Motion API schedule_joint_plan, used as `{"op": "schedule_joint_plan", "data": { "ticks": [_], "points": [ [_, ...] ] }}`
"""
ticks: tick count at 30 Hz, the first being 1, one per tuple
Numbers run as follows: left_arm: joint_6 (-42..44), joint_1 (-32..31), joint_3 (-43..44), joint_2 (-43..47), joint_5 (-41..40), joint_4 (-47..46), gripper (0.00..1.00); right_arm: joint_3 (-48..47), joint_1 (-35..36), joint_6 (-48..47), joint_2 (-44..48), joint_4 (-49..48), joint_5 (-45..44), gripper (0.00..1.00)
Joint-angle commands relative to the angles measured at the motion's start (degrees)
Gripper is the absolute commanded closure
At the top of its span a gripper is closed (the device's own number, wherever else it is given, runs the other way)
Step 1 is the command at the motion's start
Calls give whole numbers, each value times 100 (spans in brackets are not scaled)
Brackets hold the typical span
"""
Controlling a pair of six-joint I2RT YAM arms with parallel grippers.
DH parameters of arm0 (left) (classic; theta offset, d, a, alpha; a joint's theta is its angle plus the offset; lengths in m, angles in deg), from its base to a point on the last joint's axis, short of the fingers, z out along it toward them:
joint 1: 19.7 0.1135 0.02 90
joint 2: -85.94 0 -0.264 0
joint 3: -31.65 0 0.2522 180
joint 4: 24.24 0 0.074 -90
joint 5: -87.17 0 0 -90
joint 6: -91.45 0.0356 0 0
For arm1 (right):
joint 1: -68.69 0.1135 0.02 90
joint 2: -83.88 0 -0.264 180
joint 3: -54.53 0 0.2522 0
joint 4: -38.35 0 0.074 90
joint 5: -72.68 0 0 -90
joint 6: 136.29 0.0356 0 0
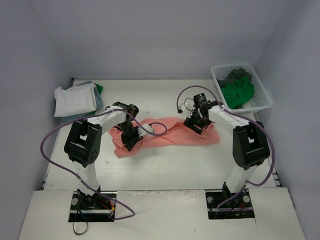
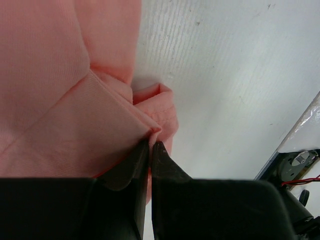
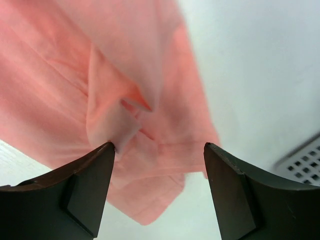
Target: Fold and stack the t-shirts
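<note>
At surface (image 1: 165, 165) centre, pink shirt (image 1: 170, 131) lies bunched, 9-to-3. Left end effector (image 2: 150, 146) pinches its 9 o'clock hem; right end effector (image 3: 158, 146) gapes wide, empty. Soft, limp, light: take corners.

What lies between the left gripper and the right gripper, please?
The salmon pink t-shirt, bunched lengthwise, spans it in the top view: the left gripper is shut on one end, the open right gripper over the other.
</note>
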Motion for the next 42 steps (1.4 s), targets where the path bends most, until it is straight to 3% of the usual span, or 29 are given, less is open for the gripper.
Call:
{"op": "schedule_joint_plan", "data": {
  "ticks": [1,9,11,12,14,15,27,42],
  "points": [
    [206,1,328,50,-18,210,100,-500,-237,140,595,85,432,31],
    [180,-8,522,-100,-88,219,100,-1379,-852,536,588,50,1434,36],
    [180,-8,548,-82,-114,219,100,-1467,-835,693,395,24,1644,54],
    [180,-8,557,-56,-132,228,100,-1476,-818,755,324,24,1767,75],
    [171,1,557,-12,-176,219,100,-1485,-651,878,79,24,1892,95],
    [162,10,557,23,-176,210,100,-1433,-468,888,16,15,1822,100],
    [-40,124,680,252,167,-80,100,-1555,-79,1204,-538,-152,2217,100],
    [65,353,566,313,211,-150,100,-993,852,1230,-529,-196,2076,100]
  ]
}}
